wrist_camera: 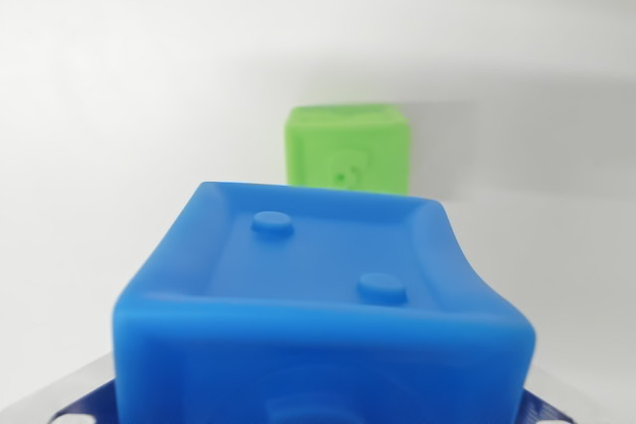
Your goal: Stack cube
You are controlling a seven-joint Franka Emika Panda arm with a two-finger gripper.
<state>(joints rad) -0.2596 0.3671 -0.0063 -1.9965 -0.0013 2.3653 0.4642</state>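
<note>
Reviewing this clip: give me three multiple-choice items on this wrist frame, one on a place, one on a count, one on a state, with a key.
1. Where is the green cube relative to the blue cube in the wrist view?
A. Above and beyond it
B. Resting on top of it
C. At the view's lower left corner

2. How many raised round studs show on the blue cube's upward face?
A. None
B. Two
C. Five

3. Are the two cubes stacked yet?
A. Yes, green on blue
B. Yes, blue on green
C. No, they are apart

Key: 1 A, green sits higher in the frame, smaller and behind. 2 B, two studs are visible. 3 C, white surface surrounds the green cube, which carries nothing.
</note>
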